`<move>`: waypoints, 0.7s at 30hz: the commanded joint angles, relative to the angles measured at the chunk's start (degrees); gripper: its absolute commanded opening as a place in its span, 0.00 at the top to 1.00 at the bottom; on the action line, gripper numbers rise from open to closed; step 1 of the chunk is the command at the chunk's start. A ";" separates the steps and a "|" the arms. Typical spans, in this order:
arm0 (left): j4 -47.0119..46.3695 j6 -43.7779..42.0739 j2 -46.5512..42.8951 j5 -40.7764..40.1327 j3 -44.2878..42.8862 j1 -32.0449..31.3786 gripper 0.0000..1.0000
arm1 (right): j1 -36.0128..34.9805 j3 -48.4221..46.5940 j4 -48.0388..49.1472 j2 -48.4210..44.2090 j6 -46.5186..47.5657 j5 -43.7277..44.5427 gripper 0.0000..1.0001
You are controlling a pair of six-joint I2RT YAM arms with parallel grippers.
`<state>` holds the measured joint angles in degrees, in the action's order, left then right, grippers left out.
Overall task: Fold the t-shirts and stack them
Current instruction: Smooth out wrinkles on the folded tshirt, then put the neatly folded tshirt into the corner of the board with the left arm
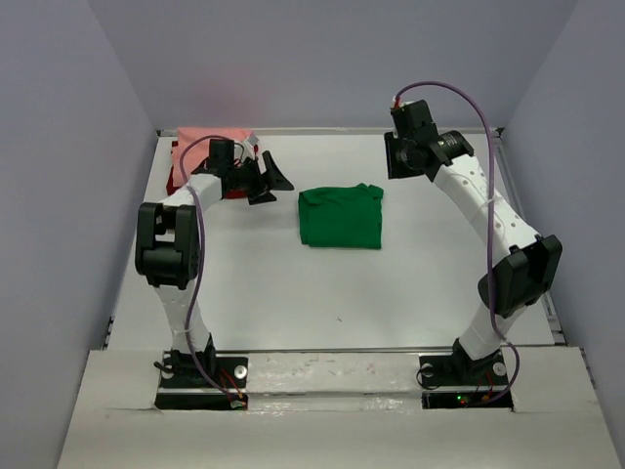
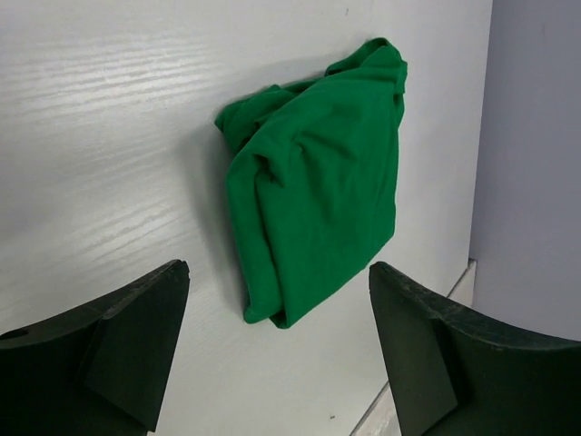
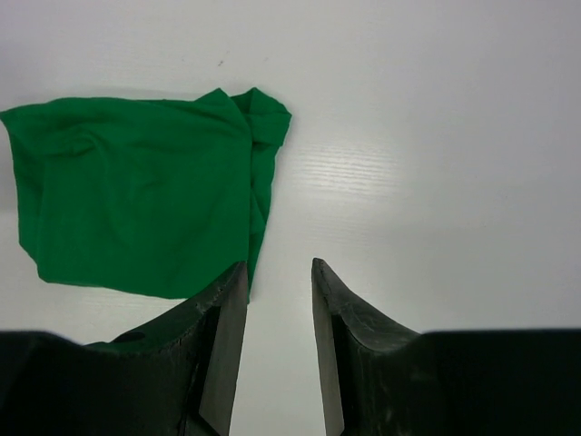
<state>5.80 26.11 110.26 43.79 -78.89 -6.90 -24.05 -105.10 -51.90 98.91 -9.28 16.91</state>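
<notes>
From up above, I see the green shirt [image 1: 340, 217] lying folded in the middle of the white table [image 1: 293, 293]. It is a bit wider from left to right than from front to back. The pink shirt [image 1: 210, 139] sits in the far left corner on top of the dark red shirt [image 1: 173, 182], which peeks out underneath. The left gripper [image 1: 271, 178] hangs just beside the green shirt's left edge, between it and that pile. The right gripper [image 1: 398, 161] hangs near the shirt's far right corner. Neither one touches the shirt. Both are close (I think the left one is better placed, since the pile is on its side). In the left wrist view the jaws are spread wide with nothing in them. The green shirt lies straight ahead of the gap, with its rumpled end farthest away. In the right wrist view the jaws are partly open with a clear gap, and they hold nothing. The shirt lies ahead and to the left there, with its edge just past the finger [image 3: 227, 309] on that side. I think the next job is to carry the green shirt over to the pile.
</notes>
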 commanded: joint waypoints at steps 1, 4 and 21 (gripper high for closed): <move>-2.73 1.14 3.11 6.93 0.67 -0.05 0.15 | -0.29 2.18 1.27 -2.05 -0.74 -0.91 0.60; -2.38 0.52 5.14 6.22 1.02 -0.05 0.16 | -0.29 2.97 1.45 -2.49 -0.83 -1.52 0.60; -2.89 0.96 11.91 1.92 3.57 -7.25 0.16 | -0.29 2.27 3.03 -2.76 -1.36 -2.49 0.60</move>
<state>2.39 26.63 120.09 47.37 -76.31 -11.75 -24.05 -101.71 -51.81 98.37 -10.17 15.11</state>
